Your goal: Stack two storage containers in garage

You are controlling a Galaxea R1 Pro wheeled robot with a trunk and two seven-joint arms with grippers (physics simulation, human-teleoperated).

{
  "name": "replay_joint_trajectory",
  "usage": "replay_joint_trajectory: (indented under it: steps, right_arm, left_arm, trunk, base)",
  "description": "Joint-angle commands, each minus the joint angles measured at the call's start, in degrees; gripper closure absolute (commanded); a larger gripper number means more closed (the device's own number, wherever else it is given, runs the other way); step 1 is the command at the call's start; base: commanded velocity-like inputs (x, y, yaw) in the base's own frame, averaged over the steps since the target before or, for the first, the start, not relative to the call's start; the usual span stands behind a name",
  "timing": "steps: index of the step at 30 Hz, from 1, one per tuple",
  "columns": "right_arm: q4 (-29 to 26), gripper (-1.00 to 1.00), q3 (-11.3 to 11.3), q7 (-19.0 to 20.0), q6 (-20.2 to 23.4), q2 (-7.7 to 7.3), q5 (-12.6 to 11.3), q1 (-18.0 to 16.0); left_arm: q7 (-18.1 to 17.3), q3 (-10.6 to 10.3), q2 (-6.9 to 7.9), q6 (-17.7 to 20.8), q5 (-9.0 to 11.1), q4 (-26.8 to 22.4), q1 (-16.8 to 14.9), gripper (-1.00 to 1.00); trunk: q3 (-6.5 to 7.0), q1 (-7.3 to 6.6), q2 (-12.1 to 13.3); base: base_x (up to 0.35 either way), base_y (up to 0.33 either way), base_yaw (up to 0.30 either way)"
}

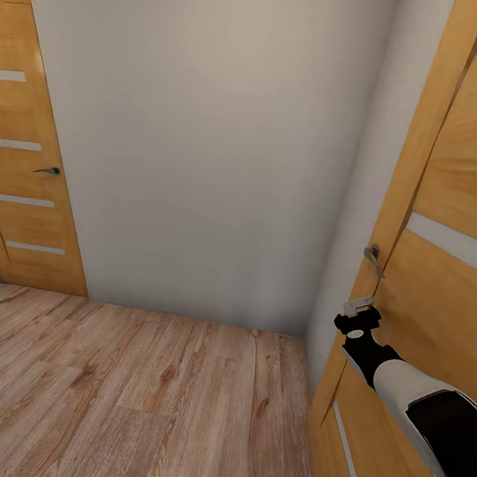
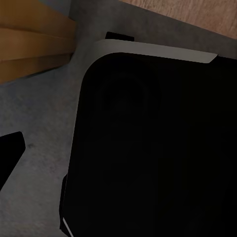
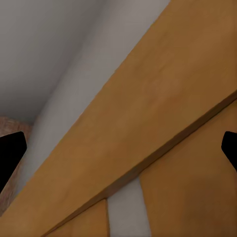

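right arm reaches from the lower right, its right gripper (image 1: 357, 314) at the right-hand door (image 1: 439, 289), just below the handle (image 1: 373, 257), jaws spread wide and empty, likely to push it. far left, another door (image 1: 26, 157). no containers in view.

place: home hallway corner | showing it: plank floor (image 1: 126, 396) meeting pale wall (image 1: 205, 139), two wooden doors (image 1: 26, 157) (image 1: 451, 239) with handles standing at either side

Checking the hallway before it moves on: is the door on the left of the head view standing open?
No. The left door sits flush in the wall with its handle facing the hallway, and no gap shows along its edge.
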Motion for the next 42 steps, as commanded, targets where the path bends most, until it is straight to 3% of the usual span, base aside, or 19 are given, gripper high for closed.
replay_joint_trajectory:
  steps: [1, 2, 3, 4, 6, 7, 8, 9, 11, 14, 19, 23, 24, 27, 31, 32, 36, 38, 42]
  right_arm:
    - [1.5, -1.00, -1.6, -0.3, -0.2, -0.43, -0.8, 0.0]
    - [1.5, -1.00, -1.6, -0.3, -0.2, 0.47, -0.8, 0.0]
    - [1.5, -1.00, -1.6, -0.3, -0.2, 2.61, -0.8, 0.0]
    - [1.6, -1.00, -1.6, -0.3, -0.2, 3.76, -0.8, 0.0]
    - [1.6, -1.00, -1.7, -0.3, -0.1, 8.58, -0.9, 0.0]
    - [1.6, -1.00, -1.7, -0.2, -0.1, 9.68, -0.9, 0.0]
    - [1.7, -1.00, -1.7, -0.1, -0.1, 11.72, -0.9, 0.0]
    - [1.7, -1.00, -1.7, 0.0, -0.1, 12.62, -0.9, 0.0]
    - [1.7, -1.00, -1.7, 0.5, -0.2, 16.12, -0.9, 0.0]
    - [1.6, -1.00, -1.9, 1.7, -0.4, 18.75, -1.0, 0.8]
    - [1.7, -1.00, -2.0, 2.6, -0.9, 18.84, -1.9, 5.0]
    - [2.7, -1.00, -2.0, 3.1, -0.8, 18.84, -5.7, 11.1]
    - [4.1, -1.00, -2.1, 3.2, -0.7, 18.84, -6.9, 14.2]
    - [5.2, -1.00, -2.1, 3.4, -0.6, 18.57, -7.8, 17.3]
    - [5.8, -1.00, -2.1, 4.5, -0.5, 15.57, -8.3, 21.9]
    - [5.9, -1.00, -2.1, 6.7, -0.5, 14.53, -8.7, 27.3]
    - [6.0, -1.00, -2.0, 12.9, -0.7, 13.52, -9.2, 36.9]
    - [6.0, -1.00, -2.0, 15.2, -0.9, 12.79, -9.3, 40.0]
    - [6.0, -1.00, -2.0, 20.7, -2.0, 9.36, -9.4, 49.6]
  left_arm:
    - [0.0, 0.0, 0.00, -0.1, 0.3, 0.0, 0.0, -1.00]
    - [0.0, 0.0, 0.00, -0.1, 0.3, 0.0, 0.0, -1.00]
    - [0.0, 0.0, 0.00, -0.1, 0.3, 0.0, 0.0, -1.00]
    - [0.0, 0.0, 0.00, -0.1, 0.3, 0.0, 0.0, -1.00]
    - [0.0, 0.0, 0.00, -0.1, 0.3, 0.0, 0.0, -1.00]
    - [0.0, 0.0, 0.00, -0.1, 0.3, 0.0, 0.0, -1.00]
    - [0.0, 0.0, 0.00, -0.1, 0.3, 0.0, 0.0, -1.00]
    - [0.0, 0.0, 0.00, -0.1, 0.3, 0.0, 0.0, -1.00]
    - [0.0, 0.0, 0.00, -0.1, 0.3, 0.0, 0.0, -1.00]
    - [0.0, 0.0, 0.00, -0.1, 0.3, 0.0, 0.0, -1.00]
    - [0.0, 0.0, 0.00, -0.1, 0.3, 0.0, 0.0, -1.00]
    - [0.0, 0.0, 0.00, -0.1, 0.3, 0.0, 0.0, -1.00]
    - [0.0, 0.0, 0.00, -0.1, 0.3, 0.0, 0.0, -1.00]
    - [0.0, 0.1, 0.00, -0.1, 0.3, 0.0, 0.0, -1.00]
    - [0.0, 0.1, 0.00, -0.1, 0.4, 0.0, 0.0, -1.00]
    - [0.0, 0.1, 0.00, -0.1, 0.4, 0.0, 0.0, -1.00]
    - [0.0, 0.1, 0.00, -0.1, 0.4, 0.0, 0.0, -1.00]
    - [0.0, 0.1, 0.00, -0.1, 0.4, 0.0, 0.0, -1.00]
    - [0.0, 0.1, 0.00, -0.1, 0.4, 0.0, 0.0, -1.00]
  trunk:
    - [-0.05, 0.00, 0.0]
    - [-0.05, 0.00, 0.0]
    - [-0.05, 0.00, 0.0]
    - [-0.05, 0.00, 0.0]
    - [-0.05, 0.00, 0.0]
    - [-0.05, 0.00, 0.0]
    - [-0.05, 0.00, 0.0]
    - [-0.05, 0.00, 0.0]
    - [-0.05, 0.00, 0.0]
    - [-0.05, 0.00, 0.0]
    - [-0.05, 0.00, 0.0]
    - [-0.05, 0.00, 0.0]
    - [-0.05, 0.00, 0.0]
    - [-0.05, 0.00, 0.0]
    - [-0.05, 0.00, 0.0]
    - [-0.05, 0.00, 0.0]
    - [-0.05, 0.00, 0.0]
    - [-0.05, 0.00, 0.0]
    - [-0.05, 0.00, 0.0]
  base:
    - [0.000, 0.000, 0.000]
    - [0.000, 0.000, 0.000]
    - [0.000, 0.000, 0.000]
    - [0.000, 0.000, 0.000]
    - [0.000, 0.000, 0.000]
    - [0.000, 0.000, 0.000]
    - [0.000, 0.000, 0.000]
    - [0.000, 0.000, 0.000]
    - [0.000, 0.000, 0.000]
    - [0.000, 0.000, 0.000]
    - [0.000, 0.000, 0.000]
    - [0.000, 0.000, 0.000]
    - [0.000, 0.000, 0.000]
    - [0.000, 0.000, 0.000]
    - [0.000, 0.000, 0.000]
    - [0.000, 0.000, 0.000]
    - [0.000, 0.000, 0.000]
    - [0.000, 0.000, 0.000]
    - [0.000, 0.000, 0.000]
